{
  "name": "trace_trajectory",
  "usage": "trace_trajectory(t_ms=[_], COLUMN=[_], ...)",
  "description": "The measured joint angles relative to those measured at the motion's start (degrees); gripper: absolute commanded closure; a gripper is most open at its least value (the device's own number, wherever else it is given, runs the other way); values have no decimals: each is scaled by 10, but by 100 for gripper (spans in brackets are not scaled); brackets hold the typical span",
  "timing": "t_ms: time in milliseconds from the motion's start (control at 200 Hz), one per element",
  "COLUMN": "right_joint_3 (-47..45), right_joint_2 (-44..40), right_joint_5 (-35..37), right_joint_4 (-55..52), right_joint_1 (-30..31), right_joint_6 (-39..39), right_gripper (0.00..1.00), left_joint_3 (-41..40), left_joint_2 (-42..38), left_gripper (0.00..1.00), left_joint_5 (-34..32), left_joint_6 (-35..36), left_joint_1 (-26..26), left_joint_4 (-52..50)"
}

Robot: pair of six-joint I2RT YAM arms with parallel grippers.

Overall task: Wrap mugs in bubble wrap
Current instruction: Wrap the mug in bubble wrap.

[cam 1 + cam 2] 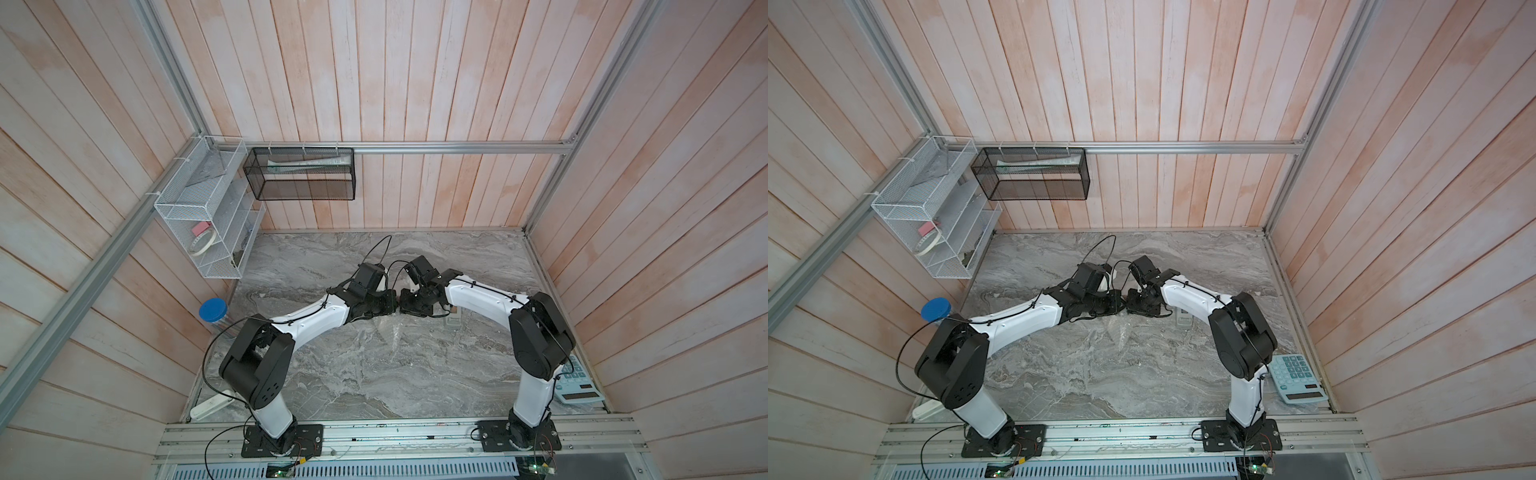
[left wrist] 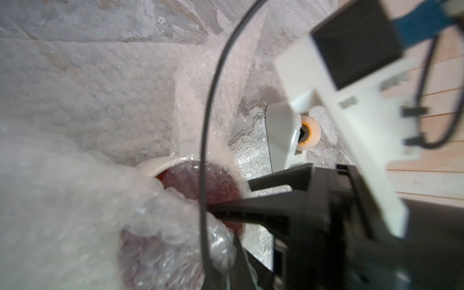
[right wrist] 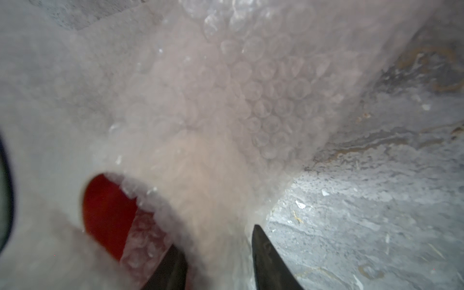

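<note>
Beside the tape dispenser (image 2: 278,135) I glimpse the mug (image 2: 190,180), mostly veiled by bubble wrap (image 2: 100,100); my left gripper (image 1: 390,305) is closed, fingertips at the wrap, and whether the right gripper (image 3: 216,237), astride the rim, grips, I cannot tell.

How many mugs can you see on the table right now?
1. A white mug with a red inside sits where the arms meet, partly under bubble wrap. Both top views show none; another could hide beneath the arms.
</note>
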Motion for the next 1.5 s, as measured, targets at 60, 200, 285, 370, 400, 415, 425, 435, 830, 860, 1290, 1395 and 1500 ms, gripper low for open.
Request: trace_trajectory(t_ms=[60,200,285,370,400,415,425,435,830,860,1290,1395,1500], right_joint_3=[-9,-30,-33,-35,-36,-36,-37,-38,-129,-134,-128,-120,-120], right_joint_2=[-19,-67,-93,-116,-121,-123,-124,-125,-122,-122,-77,-62,-45], right_joint_5=[2,11,11,10,10,9,9,9,16,15,8,0,0], right_joint_4=[0,-4,3,17,23,26,28,31,86,89,137,144,143], right_joint_1=[-1,-10,-10,-5,-2,-1,0,1,17,17,15,12,5], right_joint_6=[5,9,14,16,17,17,18,18,32,34,40,42,45], right_gripper=[49,32,30,29,28,28,28,28,33,33,39,42,44], left_joint_3=[5,10,10,10,10,10,10,10,11,11,18,18,24], left_joint_2=[9,11,14,17,18,19,19,19,20,20,26,26,22], left_gripper=[100,100,100,100,100,100,100,100,100,100,99,73,50], left_joint_5=[-1,-4,-4,-3,-3,-3,-3,-3,-6,-6,-15,-17,-18], left_joint_6=[2,5,6,6,6,6,6,6,6,6,6,11,13], left_joint_1=[0,0,0,-1,-1,-1,-1,-1,0,0,5,9,12], left_joint_4=[0,0,0,1,1,0,1,1,-3,-3,-7,-9,-8])
